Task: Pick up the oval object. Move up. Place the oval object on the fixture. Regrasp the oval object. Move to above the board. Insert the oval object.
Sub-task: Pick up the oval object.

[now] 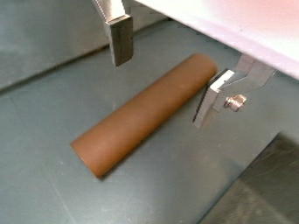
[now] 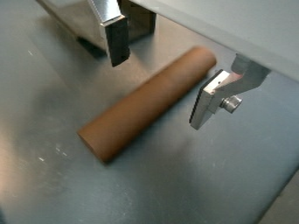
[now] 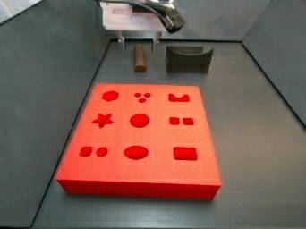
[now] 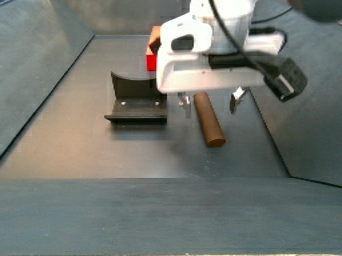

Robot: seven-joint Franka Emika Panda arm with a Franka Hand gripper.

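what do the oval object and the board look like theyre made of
The oval object, lying on the floor between the open gripper fingers, looks like matte brown wood or plastic: even colour, no grain visible. The board looks like bright red moulded plastic or foam, uniform with soft-edged recesses.

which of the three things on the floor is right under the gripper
The oval object, the brown peg lying flat on the floor. The open gripper straddles it, fingers either side without touching. The fixture and red board sit off to the side.
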